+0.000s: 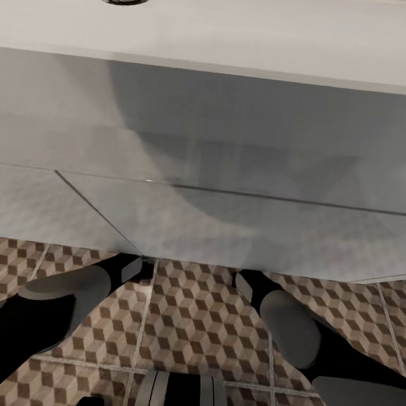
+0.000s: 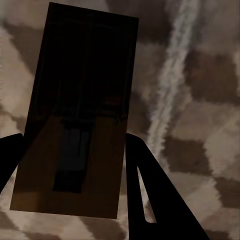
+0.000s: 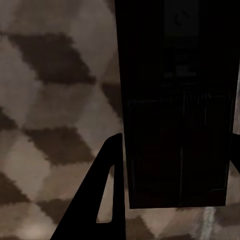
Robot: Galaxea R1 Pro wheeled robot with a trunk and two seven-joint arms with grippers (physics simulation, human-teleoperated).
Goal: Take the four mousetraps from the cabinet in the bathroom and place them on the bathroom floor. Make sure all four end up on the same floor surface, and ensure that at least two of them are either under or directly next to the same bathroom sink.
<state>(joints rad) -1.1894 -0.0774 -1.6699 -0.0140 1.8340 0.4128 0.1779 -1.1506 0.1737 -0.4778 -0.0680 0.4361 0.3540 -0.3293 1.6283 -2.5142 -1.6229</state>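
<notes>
**A:** Bathroom floor (image 1: 202, 328) of large square tiles, printed with brown, beige and white cubes and split by pale grout lines, runs under a wide white wall-hung sink (image 1: 210, 135) with flat grey-shaded fronts and a chrome drain at its far edge. Both robot arms reach forward beneath the sink's front edge.

**B:** Where are the mousetraps?

**A:** Each wrist camera shows one. A flat brown wooden mousetrap with dark metal parts (image 2: 75, 125) sits between the dark fingers of the left end effector (image 2: 70, 165), close above the tiles. A second, darker mousetrap (image 3: 175, 110) sits in the right end effector (image 3: 175, 165). Both end effectors look narrowly parted and closed onto their traps, though the contact itself is in shadow.

**B:** Which step is this?

**A:** By my reading, setting two traps down under the sink. The next move calls for lowering each until it lies flat on the tiles, then parting the fingers and drawing back without dragging the trap.
</notes>
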